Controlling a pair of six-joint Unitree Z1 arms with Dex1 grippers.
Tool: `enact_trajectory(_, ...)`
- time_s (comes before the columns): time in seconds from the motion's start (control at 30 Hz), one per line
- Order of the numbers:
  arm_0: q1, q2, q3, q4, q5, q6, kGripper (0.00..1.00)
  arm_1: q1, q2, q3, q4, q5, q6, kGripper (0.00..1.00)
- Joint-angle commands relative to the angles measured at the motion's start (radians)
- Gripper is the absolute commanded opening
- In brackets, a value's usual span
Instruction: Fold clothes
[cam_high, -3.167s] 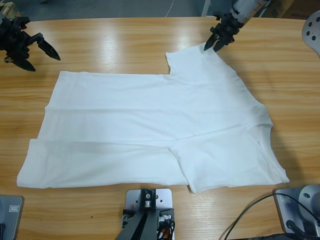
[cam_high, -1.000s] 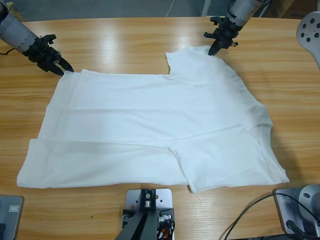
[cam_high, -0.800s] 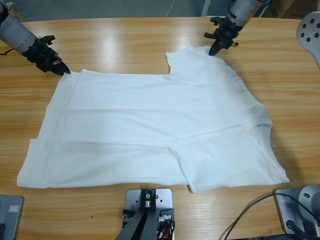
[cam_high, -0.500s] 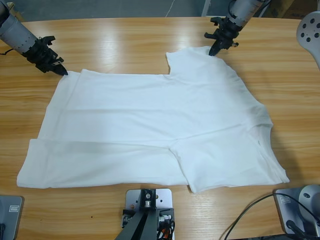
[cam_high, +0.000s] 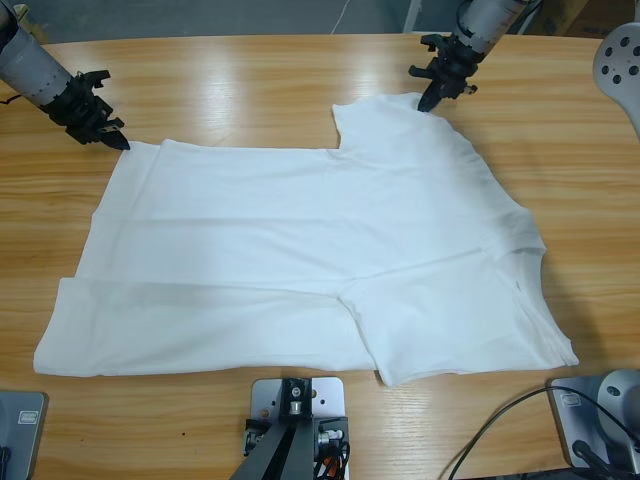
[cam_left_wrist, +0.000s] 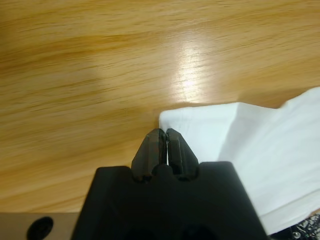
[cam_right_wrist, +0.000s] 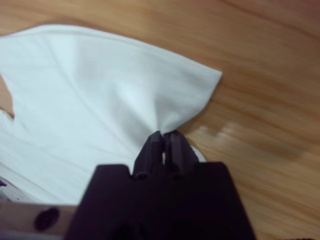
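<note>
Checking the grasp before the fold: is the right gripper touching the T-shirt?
Touching. In the right wrist view, the right gripper pinches a puckered fold of the T-shirt.

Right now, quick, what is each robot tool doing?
Left tool: shut, pinching the corner of the T-shirt.
Right tool: shut, pinching the edge of the T-shirt's sleeve.

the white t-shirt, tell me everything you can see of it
The white T-shirt looks like plain soft cotton and lies flat on the wooden table, spread sideways, its hem end toward the picture's left. One short sleeve juts toward the far edge; the other lies toward the near edge. A faint crease runs along its length. The left gripper is shut at its far hem corner, and the right gripper pinches the far sleeve's tip, bunching the cloth there.
</note>
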Motion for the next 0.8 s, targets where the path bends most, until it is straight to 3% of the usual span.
enact_trajectory(0.03, -0.008, -0.086, 0.033, 0.076, -0.039, -0.026, 0.000, 0.044, -0.136, -0.047, 0.075, 0.036, -0.011, 0.000)
enact_trajectory(0.47, -0.010, -0.143, 0.159, 0.167, -0.043, -0.018, 0.000, 0.128, -0.410, 0.419, 0.136, 0.089, -0.003, 0.000)
enact_trajectory(0.8, 0.013, -0.270, 0.253, 0.203, -0.042, 0.015, 0.000, 0.173, -0.580, 0.817, 0.041, 0.094, -0.013, 0.000)
